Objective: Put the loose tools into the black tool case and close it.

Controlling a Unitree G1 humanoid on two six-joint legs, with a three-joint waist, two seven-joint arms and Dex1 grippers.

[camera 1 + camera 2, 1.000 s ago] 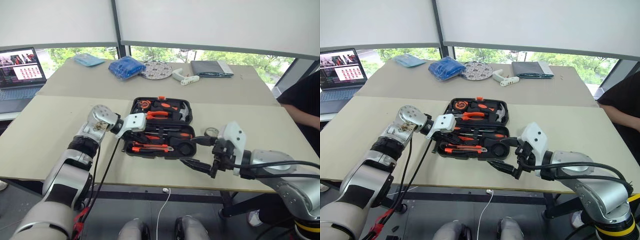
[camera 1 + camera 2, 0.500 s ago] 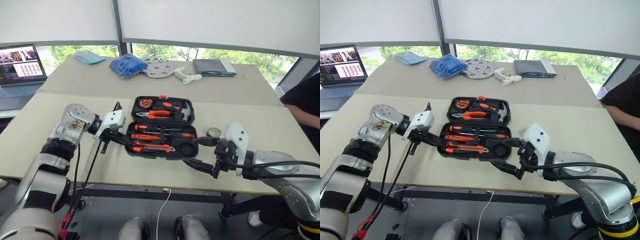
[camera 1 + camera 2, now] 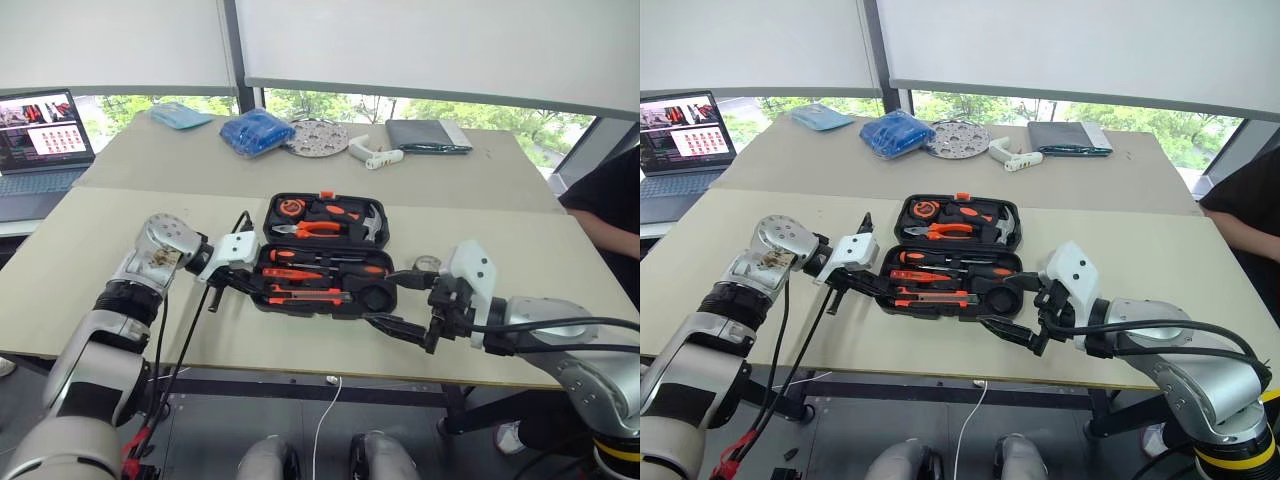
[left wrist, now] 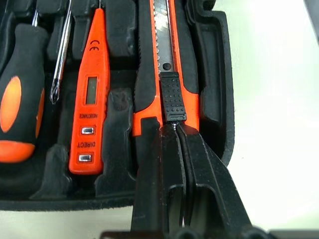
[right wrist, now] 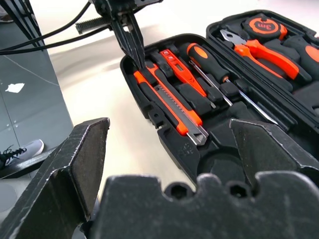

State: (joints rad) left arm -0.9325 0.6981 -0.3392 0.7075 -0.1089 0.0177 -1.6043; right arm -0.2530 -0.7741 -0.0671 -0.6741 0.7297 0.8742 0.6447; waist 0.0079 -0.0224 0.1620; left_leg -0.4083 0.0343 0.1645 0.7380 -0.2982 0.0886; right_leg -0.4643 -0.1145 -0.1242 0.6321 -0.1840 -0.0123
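Note:
The black tool case (image 3: 262, 232) lies open in the middle of the table. Its near half holds two screwdrivers (image 3: 345, 268), the orange tester pen (image 4: 89, 99) and the utility knife (image 4: 167, 59). My left gripper (image 4: 175, 128) is shut with nothing in it, and its tips are at the knife's left end, at the case's left edge. A small tape roll (image 3: 424, 264) lies on the table just right of the case. The round slot (image 5: 224, 159) in the case's near right corner is empty. My right gripper (image 3: 392, 306) hangs open at that corner, holding nothing.
The case's far half holds pliers (image 3: 318, 228), a hammer and a tape measure. Left of the table is a laptop; on the far table are a blue bundle (image 3: 255, 130), a round metal disc (image 3: 317, 137), a white tool (image 3: 372, 153) and a dark grey pouch (image 3: 428, 135). A person's arm (image 3: 605, 210) is at the right edge.
My left gripper has drawn back to the left, from over the case's left part to its left edge, still shut. The right gripper has kept its place.

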